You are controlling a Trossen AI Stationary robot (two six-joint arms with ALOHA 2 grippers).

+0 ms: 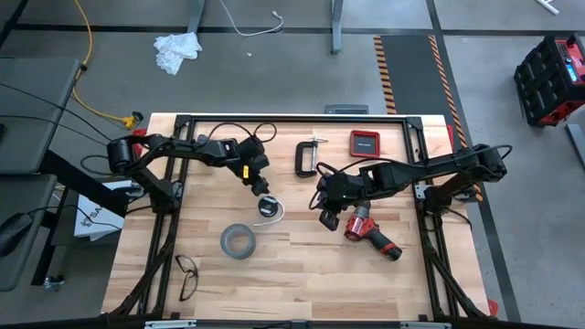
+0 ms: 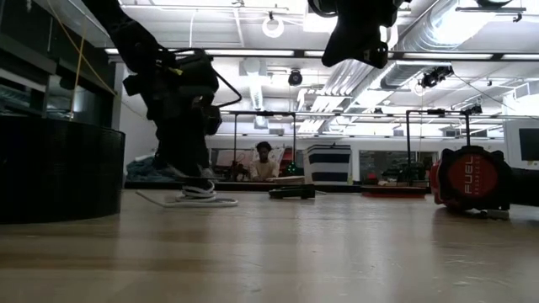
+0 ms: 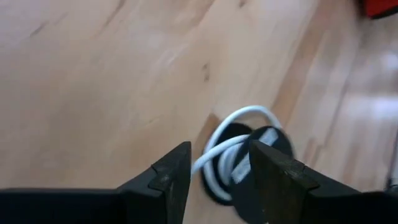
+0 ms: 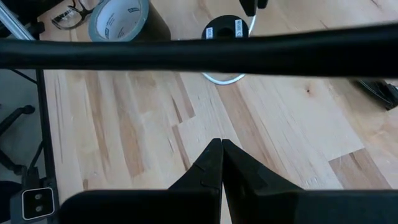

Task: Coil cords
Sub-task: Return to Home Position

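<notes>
The small black spool (image 1: 267,206) with its white label lies flat on the wooden table near the middle, and the thin white cord (image 1: 277,216) curls in loops over and around it. My left gripper (image 1: 260,185) hangs just above the spool's far left side, slanting down. In the left wrist view its fingers stand open (image 3: 219,149), with the spool (image 3: 249,163) and a cord loop (image 3: 244,113) showing beyond the gap. My right gripper (image 1: 326,218) is shut and holds nothing, raised over the table to the right of the spool.
A grey tape roll (image 1: 238,241) lies near-left of the spool, with glasses (image 1: 186,275) nearer the front edge. A red drill (image 1: 370,234) lies by my right gripper. A black clamp (image 1: 306,157) and a red case (image 1: 364,143) sit toward the far edge.
</notes>
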